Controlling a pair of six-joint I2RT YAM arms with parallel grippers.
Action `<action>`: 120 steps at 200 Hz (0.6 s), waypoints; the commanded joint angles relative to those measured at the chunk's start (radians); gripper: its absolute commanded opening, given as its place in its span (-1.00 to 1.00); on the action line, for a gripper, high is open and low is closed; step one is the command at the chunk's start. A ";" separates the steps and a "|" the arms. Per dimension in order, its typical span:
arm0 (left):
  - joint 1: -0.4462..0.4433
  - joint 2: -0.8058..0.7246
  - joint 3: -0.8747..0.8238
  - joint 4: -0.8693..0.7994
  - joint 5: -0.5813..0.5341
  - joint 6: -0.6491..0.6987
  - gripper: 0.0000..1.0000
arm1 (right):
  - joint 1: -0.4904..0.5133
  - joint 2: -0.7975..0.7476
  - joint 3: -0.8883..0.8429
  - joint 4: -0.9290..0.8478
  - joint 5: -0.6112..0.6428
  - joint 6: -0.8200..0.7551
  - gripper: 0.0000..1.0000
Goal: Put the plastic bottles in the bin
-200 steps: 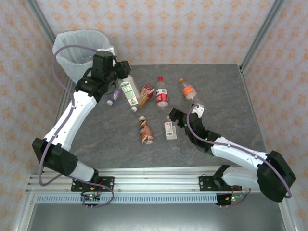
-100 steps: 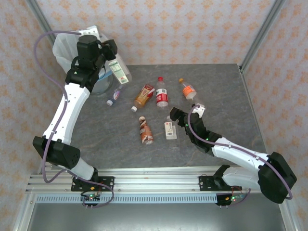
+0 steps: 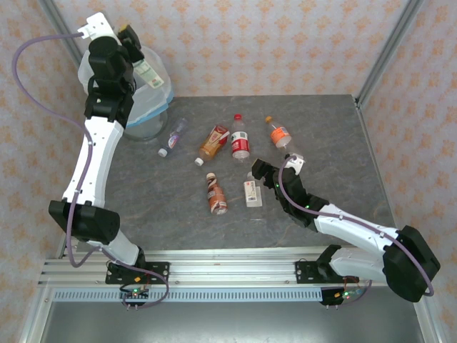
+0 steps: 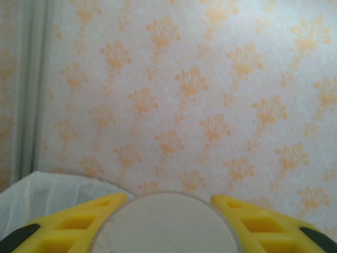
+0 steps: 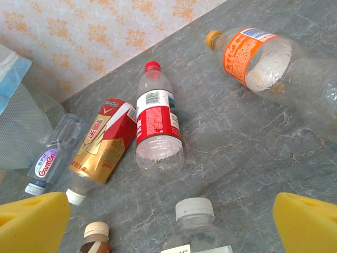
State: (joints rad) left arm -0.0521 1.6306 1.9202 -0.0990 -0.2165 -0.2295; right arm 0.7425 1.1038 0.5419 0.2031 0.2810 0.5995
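Left pincer (image 3: 134,48): clamped on one bottle (image 3: 148,71), held above bin (image 3: 146,120), upper left, not yet dropped. Right pincer (image 3: 257,175): wide, centre frame. Remaining: six bottles (image 3: 240,136) lying on counter (image 3: 335,143).

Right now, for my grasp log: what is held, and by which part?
Left fingers clamp a white-labelled bottle near its cap; right fingers hold nothing.

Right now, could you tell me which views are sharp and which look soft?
Top external: evenly lit, sharp, faint shadows. Left wrist: soft throughout, held bottle blurred up close. Right wrist: bottles crisp, yellow fingers out of focus.
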 commanded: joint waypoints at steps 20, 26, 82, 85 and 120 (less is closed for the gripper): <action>0.055 0.150 0.213 -0.055 -0.139 -0.059 -0.23 | -0.005 -0.016 -0.001 0.017 -0.002 0.014 0.98; 0.058 0.171 0.241 -0.068 -0.150 -0.060 -0.23 | -0.005 -0.017 0.000 0.014 -0.003 0.014 0.98; 0.117 0.410 0.554 -0.310 -0.175 -0.108 -0.24 | -0.005 -0.033 -0.010 0.000 -0.001 0.015 0.98; 0.121 0.421 0.570 -0.327 -0.172 -0.118 -0.23 | -0.004 -0.034 -0.009 -0.001 -0.001 0.016 0.98; 0.158 0.504 0.658 -0.432 -0.169 -0.168 -0.23 | -0.005 -0.035 -0.009 -0.008 -0.011 0.012 0.99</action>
State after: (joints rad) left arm 0.0799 2.1174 2.5183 -0.4145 -0.3565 -0.3462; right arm 0.7425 1.0832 0.5419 0.2024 0.2722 0.6029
